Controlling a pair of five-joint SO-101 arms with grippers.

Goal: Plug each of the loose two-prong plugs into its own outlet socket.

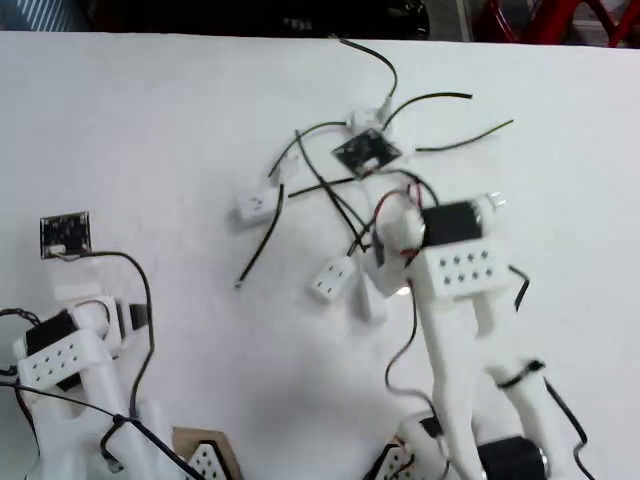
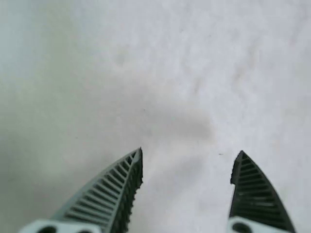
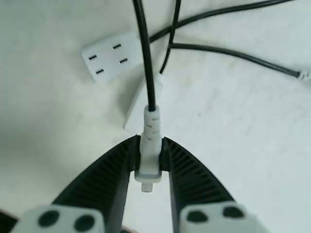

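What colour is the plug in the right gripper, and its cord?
White moulded plug, thin black cord, held in the right gripper; clearest in the right wrist view.

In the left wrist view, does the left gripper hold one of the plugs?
No, the left gripper stands open, and the white table shows in the gap with no plug there.

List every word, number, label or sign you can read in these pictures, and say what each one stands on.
No readable text anywhere.
Dark card at far left: pale specks, too blurred to read.
Dark card among the cables: same, unreadable.
White outlet block: slots, no print.
Plug in the right gripper: no marking visible.
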